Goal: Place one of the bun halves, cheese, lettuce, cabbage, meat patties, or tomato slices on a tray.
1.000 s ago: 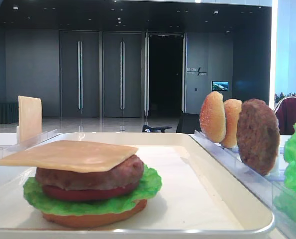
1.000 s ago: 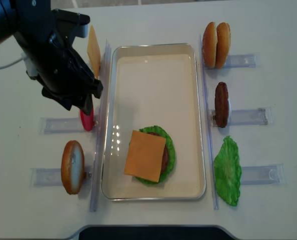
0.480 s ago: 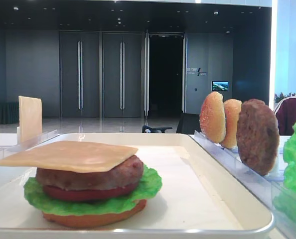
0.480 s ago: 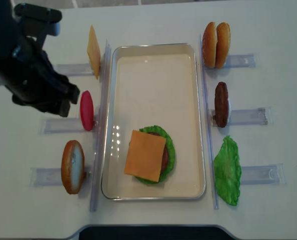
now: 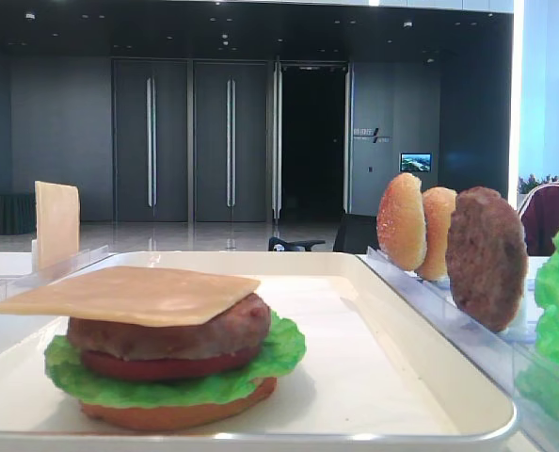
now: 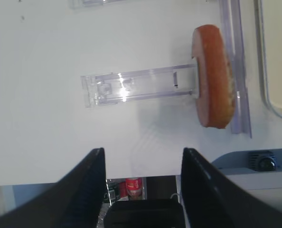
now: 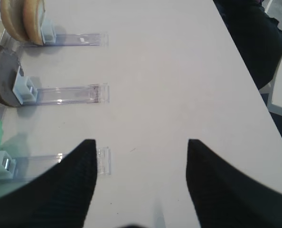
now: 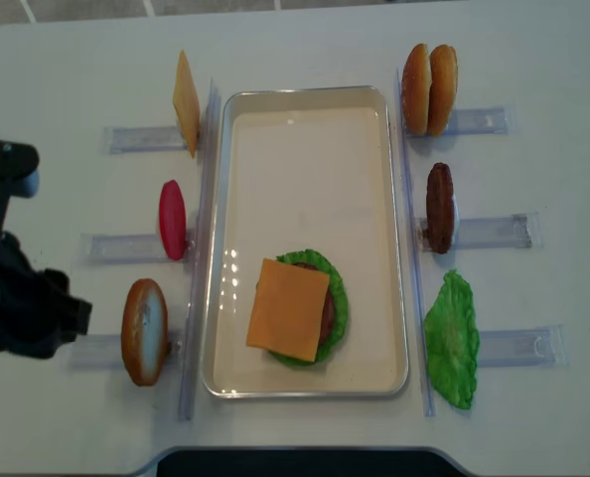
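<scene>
Overhead realsense view: cheese (image 8: 289, 309) flat on top of the stacked burger in the near half of the tray (image 8: 305, 104), over patty, tomato and lettuce (image 8: 337, 298). Second cheese slice (image 8: 186, 102) upright in its clear rack left of tray; tomato slice (image 8: 172, 220) and bun half (image 8: 144, 331) on edge in racks below it. Right of tray: two bun halves (image 8: 429, 88), meat patty (image 8: 440, 207), lettuce leaf (image 8: 453, 339). Left end effector (image 6: 142, 178) open, empty, over bare surface (image 6: 36, 95) beside the bun rack. Right end effector (image 7: 140, 164) open, empty, apart from right-hand racks.
</scene>
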### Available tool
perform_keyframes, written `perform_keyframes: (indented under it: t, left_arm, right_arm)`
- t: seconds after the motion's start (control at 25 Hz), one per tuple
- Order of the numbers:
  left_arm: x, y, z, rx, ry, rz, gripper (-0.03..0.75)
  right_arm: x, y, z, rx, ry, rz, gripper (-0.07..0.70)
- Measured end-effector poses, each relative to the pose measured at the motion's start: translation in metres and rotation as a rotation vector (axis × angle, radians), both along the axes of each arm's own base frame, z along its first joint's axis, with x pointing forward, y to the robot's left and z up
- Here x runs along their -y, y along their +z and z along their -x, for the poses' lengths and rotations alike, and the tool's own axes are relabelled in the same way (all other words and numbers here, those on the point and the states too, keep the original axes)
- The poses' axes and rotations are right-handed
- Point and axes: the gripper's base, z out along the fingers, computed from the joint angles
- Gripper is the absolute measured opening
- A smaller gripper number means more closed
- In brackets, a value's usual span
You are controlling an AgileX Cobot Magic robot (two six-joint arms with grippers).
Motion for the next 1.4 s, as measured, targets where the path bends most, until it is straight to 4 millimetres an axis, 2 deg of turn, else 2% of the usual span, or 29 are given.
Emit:
perform_keyframes:
  t: [0.48,0.72,0.88,1.4]
  left_arm:
    - [-0.045,-0.014,0.083,0.301,-0.007,0.077,0.391]
    - [-0.044,-0.014,0.113,0.478,-0.266,0.179,0.391]
    - [-0.042,-0.016,0.119,0.553,-0.324,0.223,0.391]
    - [-0.042,-0.018,0.120,0.587,-0.293,0.232,0.391]
  right_arm:
    - [0.000,0.000,0.000,0.000,0.000,0.000,0.424]
    - [0.000,0.000,0.000,0.000,0.000,0.000,0.424]
    - [0.000,0.000,0.000,0.000,0.000,0.000,0.421]
    - [0.000,0.000,0.000,0.000,0.000,0.000,0.421]
